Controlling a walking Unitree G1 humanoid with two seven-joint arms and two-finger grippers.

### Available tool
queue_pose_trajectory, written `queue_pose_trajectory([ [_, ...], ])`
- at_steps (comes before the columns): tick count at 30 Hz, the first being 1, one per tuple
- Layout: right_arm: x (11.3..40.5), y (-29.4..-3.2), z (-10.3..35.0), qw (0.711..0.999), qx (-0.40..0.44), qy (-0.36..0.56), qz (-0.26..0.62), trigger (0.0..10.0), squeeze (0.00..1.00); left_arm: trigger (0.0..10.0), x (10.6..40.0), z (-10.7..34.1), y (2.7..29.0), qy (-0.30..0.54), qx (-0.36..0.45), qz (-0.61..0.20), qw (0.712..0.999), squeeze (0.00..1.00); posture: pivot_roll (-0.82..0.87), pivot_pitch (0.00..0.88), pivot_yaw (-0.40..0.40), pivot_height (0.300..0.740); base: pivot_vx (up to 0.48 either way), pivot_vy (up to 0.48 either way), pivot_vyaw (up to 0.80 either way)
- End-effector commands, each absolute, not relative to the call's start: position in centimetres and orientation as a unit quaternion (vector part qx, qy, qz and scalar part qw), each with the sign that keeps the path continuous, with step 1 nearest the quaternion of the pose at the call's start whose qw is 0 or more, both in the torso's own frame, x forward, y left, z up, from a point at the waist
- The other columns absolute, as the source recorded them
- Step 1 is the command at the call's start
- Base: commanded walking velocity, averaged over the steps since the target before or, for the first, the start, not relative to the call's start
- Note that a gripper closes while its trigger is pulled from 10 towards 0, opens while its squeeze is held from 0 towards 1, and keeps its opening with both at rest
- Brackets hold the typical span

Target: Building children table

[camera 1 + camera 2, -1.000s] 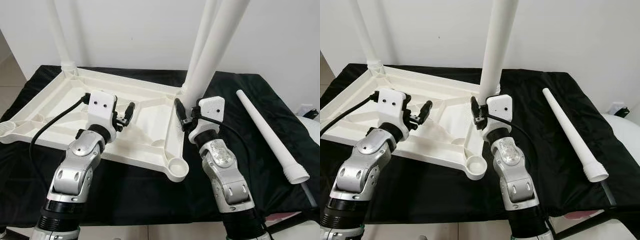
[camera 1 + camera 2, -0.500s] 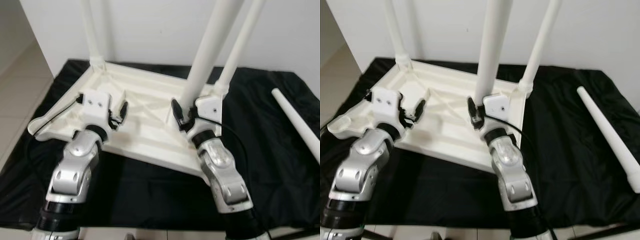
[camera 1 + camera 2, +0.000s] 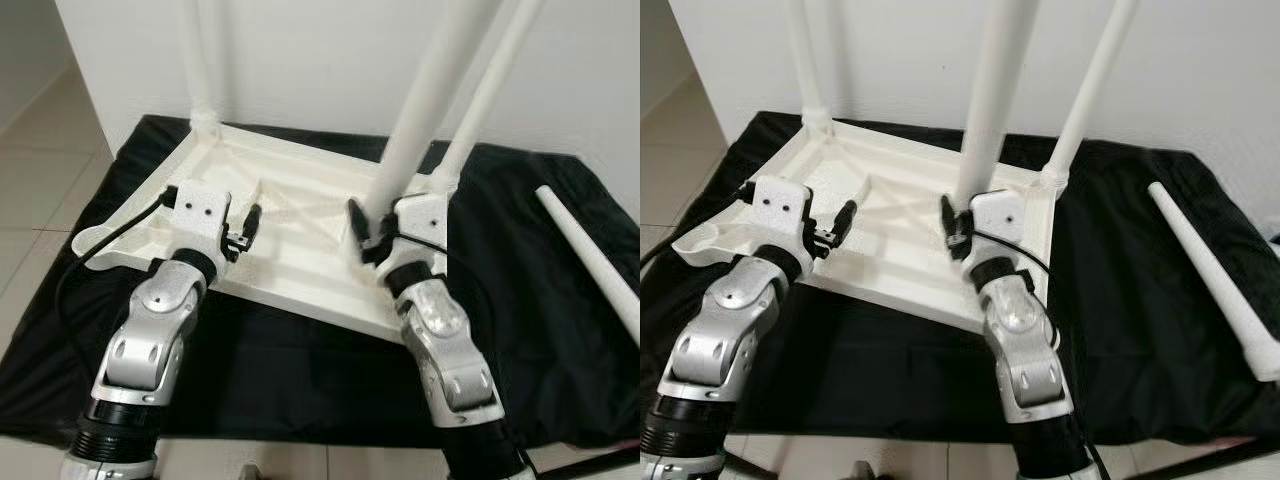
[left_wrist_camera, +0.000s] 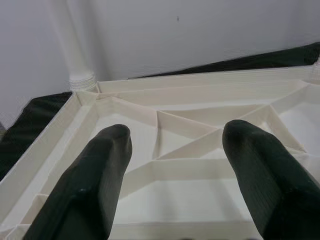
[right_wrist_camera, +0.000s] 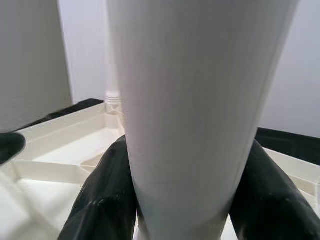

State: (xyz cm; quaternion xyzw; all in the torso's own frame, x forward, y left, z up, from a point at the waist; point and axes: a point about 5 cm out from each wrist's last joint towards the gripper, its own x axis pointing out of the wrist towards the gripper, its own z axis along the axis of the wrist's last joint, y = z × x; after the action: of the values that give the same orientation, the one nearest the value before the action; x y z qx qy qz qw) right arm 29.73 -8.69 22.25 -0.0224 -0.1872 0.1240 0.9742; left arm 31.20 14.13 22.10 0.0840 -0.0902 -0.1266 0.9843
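The white table top lies upside down on a black cloth. One white leg stands in its far left corner and another in its far right corner. My right gripper is shut on a third upright leg near the table top's right side; in the right wrist view both fingers press that leg. Its foot is hidden behind my arm. My left gripper hovers open over the ribbed underside, holding nothing. A loose leg lies on the cloth at the right.
The black cloth covers the work surface, with bare room between the table top and the loose leg. A white wall stands close behind. Tiled floor lies to the left. A black cable runs from my left wrist.
The whole view has shifted, so the table top now sits more centred and the loose leg nearer the right edge. Both grippers keep their hold and place.
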Motion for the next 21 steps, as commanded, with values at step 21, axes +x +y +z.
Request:
queue_pose_trajectory([
  [21, 29.56, -8.9, 22.34, 0.974, -0.019, -0.192, 0.12, 10.0, 0.0, 10.0, 31.27, 21.53, 14.21, -0.077, 0.085, -0.124, 0.986, 0.0, 0.07, 0.095, -0.042, 0.74, 0.0, 0.0, 0.0],
])
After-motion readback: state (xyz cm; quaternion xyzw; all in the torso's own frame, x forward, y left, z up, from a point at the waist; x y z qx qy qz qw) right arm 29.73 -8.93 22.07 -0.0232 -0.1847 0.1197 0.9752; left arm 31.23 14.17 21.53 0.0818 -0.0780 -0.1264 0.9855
